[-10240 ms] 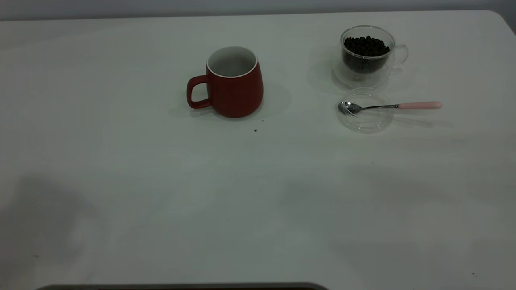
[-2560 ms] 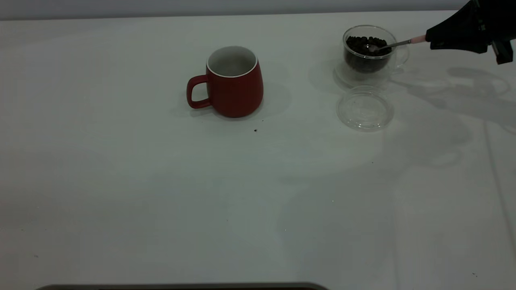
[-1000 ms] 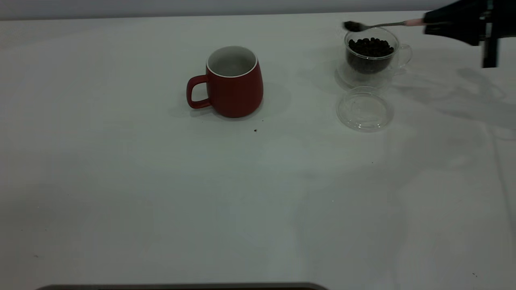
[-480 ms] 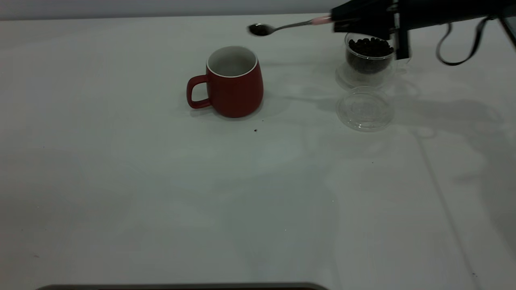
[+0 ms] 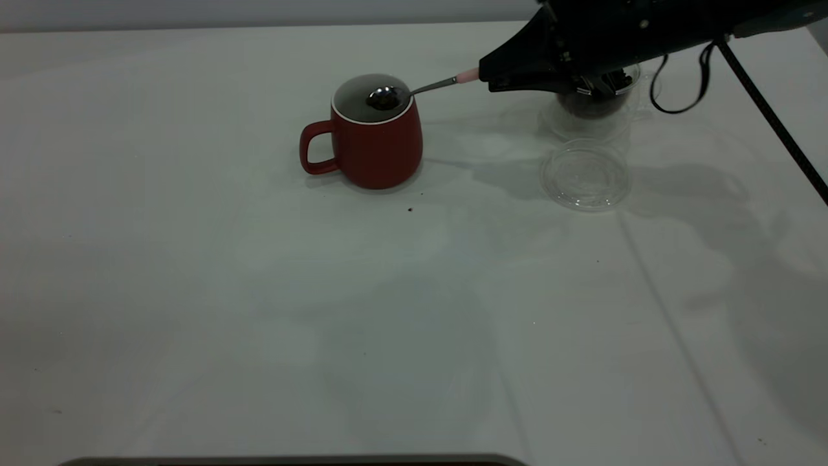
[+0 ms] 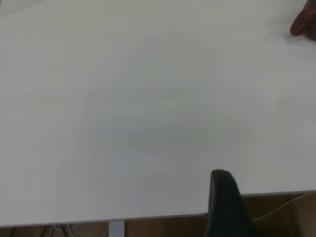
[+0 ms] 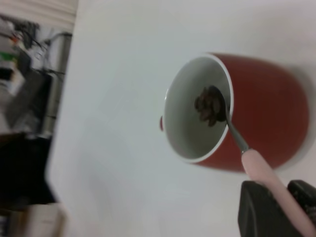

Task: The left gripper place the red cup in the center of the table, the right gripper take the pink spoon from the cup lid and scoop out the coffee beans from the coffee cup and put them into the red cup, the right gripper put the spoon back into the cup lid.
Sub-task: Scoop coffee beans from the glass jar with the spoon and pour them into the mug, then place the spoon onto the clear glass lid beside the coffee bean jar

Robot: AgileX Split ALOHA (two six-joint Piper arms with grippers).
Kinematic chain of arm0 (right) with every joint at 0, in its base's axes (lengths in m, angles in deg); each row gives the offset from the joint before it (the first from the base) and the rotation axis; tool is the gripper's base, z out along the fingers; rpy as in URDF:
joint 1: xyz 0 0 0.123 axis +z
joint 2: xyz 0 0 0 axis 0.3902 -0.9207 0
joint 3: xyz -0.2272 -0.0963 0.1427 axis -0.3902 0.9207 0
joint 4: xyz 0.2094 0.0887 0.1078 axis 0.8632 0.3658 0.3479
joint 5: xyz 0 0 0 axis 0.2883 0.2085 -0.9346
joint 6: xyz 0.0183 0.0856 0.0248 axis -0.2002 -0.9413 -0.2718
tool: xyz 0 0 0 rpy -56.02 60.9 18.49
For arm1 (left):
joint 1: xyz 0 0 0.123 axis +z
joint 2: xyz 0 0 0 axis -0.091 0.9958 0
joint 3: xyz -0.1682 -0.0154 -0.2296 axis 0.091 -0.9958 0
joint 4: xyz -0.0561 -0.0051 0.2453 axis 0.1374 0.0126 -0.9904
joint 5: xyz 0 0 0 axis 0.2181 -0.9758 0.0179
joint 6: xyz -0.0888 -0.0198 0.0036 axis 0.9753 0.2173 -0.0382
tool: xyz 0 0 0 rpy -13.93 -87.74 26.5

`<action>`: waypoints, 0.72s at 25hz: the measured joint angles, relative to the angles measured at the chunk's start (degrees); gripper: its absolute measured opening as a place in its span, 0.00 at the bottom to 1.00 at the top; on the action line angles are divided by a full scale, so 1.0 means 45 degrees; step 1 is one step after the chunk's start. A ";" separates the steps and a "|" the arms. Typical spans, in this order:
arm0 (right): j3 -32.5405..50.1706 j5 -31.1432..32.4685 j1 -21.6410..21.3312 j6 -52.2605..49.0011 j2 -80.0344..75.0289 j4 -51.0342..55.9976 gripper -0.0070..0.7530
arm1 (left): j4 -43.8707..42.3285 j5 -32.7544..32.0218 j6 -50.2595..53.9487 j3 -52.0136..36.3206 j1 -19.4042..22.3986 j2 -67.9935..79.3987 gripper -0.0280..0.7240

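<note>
Right pincer (image 5: 486, 76) clamped, arm reaching leftward, left arm out of sight

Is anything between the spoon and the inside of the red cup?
Nothing visible. The right gripper holds the pink spoon with its bowl tipped over in the red cup mouth.

matt ceramic red cup (image 5: 378, 145), glossy metal pink spoon (image 5: 385, 98), clear cup lid (image 5: 585, 176).

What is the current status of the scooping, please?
Right gripper shut on pink spoon, its tipped bowl in the red cup mouth. Coffee beans tipped out. Left gripper parked near table edge. Path clear.
</note>
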 joint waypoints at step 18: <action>0.0012 0.3085 -0.2464 0.0692 0.3074 -0.5656 0.14 | 0.0000 0.0000 0.0020 0.0000 0.0000 0.0000 0.69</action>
